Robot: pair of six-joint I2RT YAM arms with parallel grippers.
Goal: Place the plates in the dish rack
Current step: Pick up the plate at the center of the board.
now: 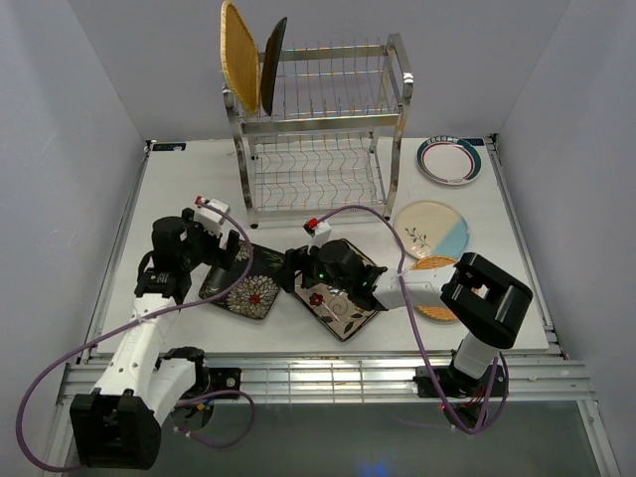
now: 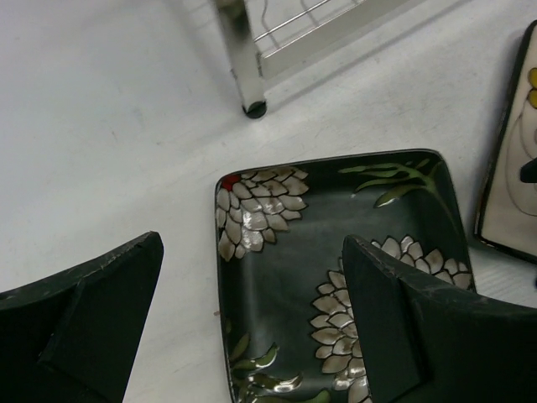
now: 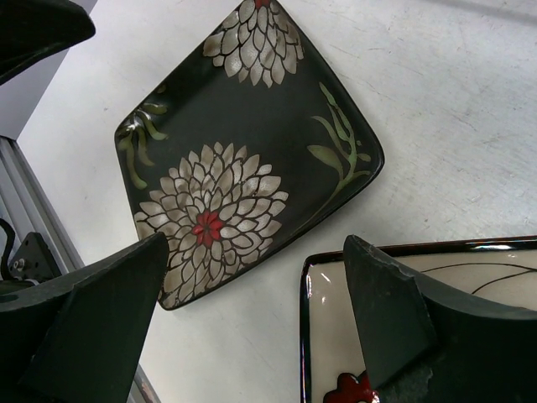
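Black square plate (image 1: 256, 295) flat, askew; left gripper (image 2: 252, 243), right gripper (image 3: 256, 243) both wide, empty.

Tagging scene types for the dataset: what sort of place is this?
Probably a lab test cell, not a kitchen: plain pale walls box in a white table, two robot arms are bolted at its near edge, and a shiny steel wire dish rack stands on it.
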